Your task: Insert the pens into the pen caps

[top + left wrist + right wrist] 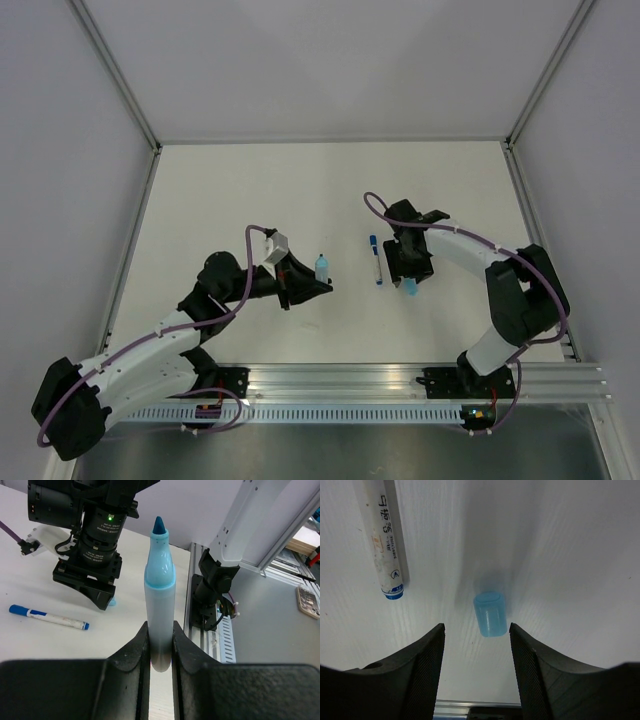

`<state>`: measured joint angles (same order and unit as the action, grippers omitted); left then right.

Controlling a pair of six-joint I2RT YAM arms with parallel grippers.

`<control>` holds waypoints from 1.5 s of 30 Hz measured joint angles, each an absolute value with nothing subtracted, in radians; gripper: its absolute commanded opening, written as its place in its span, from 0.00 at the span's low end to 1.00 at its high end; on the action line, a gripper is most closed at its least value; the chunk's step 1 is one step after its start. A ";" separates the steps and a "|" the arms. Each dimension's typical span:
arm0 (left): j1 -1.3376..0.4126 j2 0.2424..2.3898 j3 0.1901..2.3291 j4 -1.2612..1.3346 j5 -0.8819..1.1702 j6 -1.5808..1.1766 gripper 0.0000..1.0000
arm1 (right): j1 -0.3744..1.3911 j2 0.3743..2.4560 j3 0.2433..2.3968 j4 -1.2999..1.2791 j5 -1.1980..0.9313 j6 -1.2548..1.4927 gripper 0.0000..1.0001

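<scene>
What we are failing to see

In the right wrist view the top edge is cutting off the white pen point(382, 535), its printing is blurring past what we can read, and the fingers point(420, 675) of the right gripper point(476, 629) are running out of the bottom edge. In the left wrist view the left gripper point(160, 635) is holding the lower end of the pale blue marker point(159, 600), and the right gripper is covering all but a sliver of the pale blue cap point(113, 601). From above, we are seeing that cap only as a tiny blue speck under the gripper.
</scene>
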<state>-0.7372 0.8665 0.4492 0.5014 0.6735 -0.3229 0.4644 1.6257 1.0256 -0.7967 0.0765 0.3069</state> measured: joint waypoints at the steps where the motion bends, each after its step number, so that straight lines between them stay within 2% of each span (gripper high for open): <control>1: -0.737 0.865 0.449 0.501 0.667 -0.322 0.02 | 0.461 1.631 1.026 -0.797 0.076 0.301 0.60; 12: -0.737 0.855 0.448 0.500 0.638 -0.312 0.02 | 0.401 1.670 0.998 -0.772 0.056 0.254 0.56; 18: -0.737 0.834 0.444 0.495 0.628 -0.307 0.02 | 0.397 1.684 0.981 -0.735 0.027 0.242 0.49; 23: -0.737 0.826 0.443 0.487 0.627 -0.304 0.02 | 0.397 1.689 0.976 -0.732 0.015 0.239 0.38; 27: -0.737 0.823 0.443 0.478 0.621 -0.303 0.02 | 0.397 1.687 0.976 -0.732 0.013 0.239 0.16; 28: -0.737 0.823 0.443 0.476 0.619 -0.303 0.02 | 0.397 1.686 0.975 -0.730 0.012 0.243 0.07; 30: -0.737 0.823 0.443 0.470 0.603 -0.301 0.02 | 0.397 1.682 0.974 -0.730 0.012 0.247 0.01; 35: -0.737 0.832 0.443 0.448 0.567 -0.294 0.02 | 0.397 1.642 0.982 -0.746 0.016 0.268 0.00; 40: -0.737 0.858 0.443 0.442 0.551 -0.294 0.02 | 0.423 1.476 1.090 -0.759 0.047 0.360 0.00; 45: -0.737 0.879 0.444 0.443 0.550 -0.311 0.02 | 0.627 1.275 1.224 -0.632 0.165 0.475 0.00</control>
